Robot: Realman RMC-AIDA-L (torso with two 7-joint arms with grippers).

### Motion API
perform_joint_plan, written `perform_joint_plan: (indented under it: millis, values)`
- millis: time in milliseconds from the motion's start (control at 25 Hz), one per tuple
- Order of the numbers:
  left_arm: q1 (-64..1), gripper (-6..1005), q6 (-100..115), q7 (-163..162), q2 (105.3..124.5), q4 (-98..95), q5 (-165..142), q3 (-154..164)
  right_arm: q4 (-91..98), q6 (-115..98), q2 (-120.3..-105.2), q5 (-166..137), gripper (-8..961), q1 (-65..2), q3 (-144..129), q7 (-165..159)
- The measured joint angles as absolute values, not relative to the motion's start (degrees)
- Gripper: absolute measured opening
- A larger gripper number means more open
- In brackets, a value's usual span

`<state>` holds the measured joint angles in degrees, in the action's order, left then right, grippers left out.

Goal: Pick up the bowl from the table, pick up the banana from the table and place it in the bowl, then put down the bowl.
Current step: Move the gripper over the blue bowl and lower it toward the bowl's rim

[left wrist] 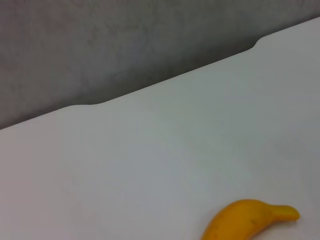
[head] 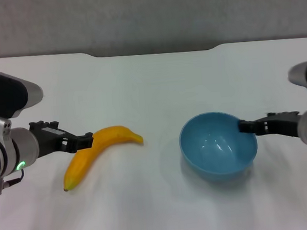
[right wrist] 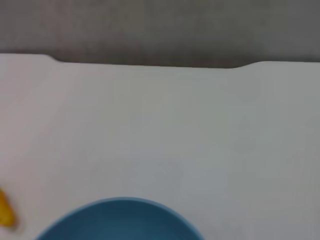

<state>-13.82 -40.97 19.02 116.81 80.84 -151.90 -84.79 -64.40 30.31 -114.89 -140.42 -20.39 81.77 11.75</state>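
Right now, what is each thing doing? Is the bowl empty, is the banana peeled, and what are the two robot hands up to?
bowl: upright, tilted a little, empty, not gripped.
banana: unpeeled, lying on its side on the table, outside the bowl.
left gripper: at the banana's middle; grip unclear.
right gripper: open at the bowl's rim, on the robot's right.
table: white, flat, holding the banana.

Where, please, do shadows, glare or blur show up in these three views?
Head view: soft, even lighting; the bowl casts a faint shadow on the table and carries small highlights inside; the banana casts a faint shadow too. Left wrist view: fairly sharp, no glare. Right wrist view: blurred throughout, the bowl's rim soft-edged.
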Motion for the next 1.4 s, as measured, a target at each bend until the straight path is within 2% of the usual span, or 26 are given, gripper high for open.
perform_joint_plan:
  millis: [1000, 1400]
  values:
    - [-14.2, 908, -40.7, 18.9, 116.81, 80.8, -151.9, -84.0, -50.9, 40.4, -114.78, -133.9, 857, -32.0, 86.8, 13.0]
    - [-14.2, 908, -40.5, 18.9, 116.81, 80.9, -151.9, -84.0, -50.1, 43.6, -114.83, -134.1, 826, -32.6, 88.4, 13.1]
